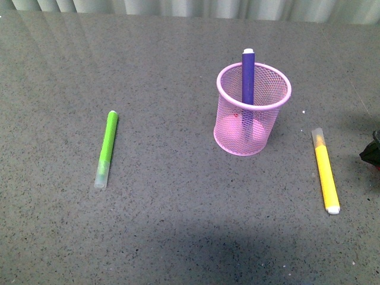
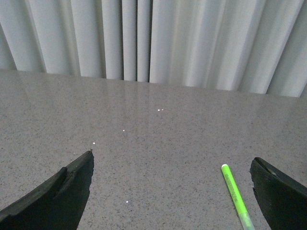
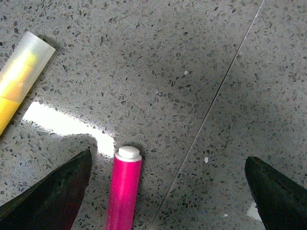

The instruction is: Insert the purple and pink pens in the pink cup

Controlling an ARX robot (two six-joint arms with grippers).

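The pink cup (image 1: 252, 110), a pink wire-mesh holder, stands upright on the table right of centre. The purple pen (image 1: 248, 76) stands inside it, white end up, leaning on the far rim. The pink pen (image 3: 123, 191) shows only in the right wrist view: it lies flat on the table, white end pointing away from the wrist, between the fingers of my open right gripper (image 3: 168, 155) and close to one finger (image 3: 57, 191). My left gripper (image 2: 172, 156) is open with nothing between its fingers, low over the table.
A lime-green marker (image 1: 107, 148) lies on the left of the table and also shows close to one left finger (image 2: 280, 196). A yellow marker (image 1: 325, 171) lies to the right of the cup, and its clear cap (image 3: 21, 72) is near the pink pen. A curtain hangs behind the table.
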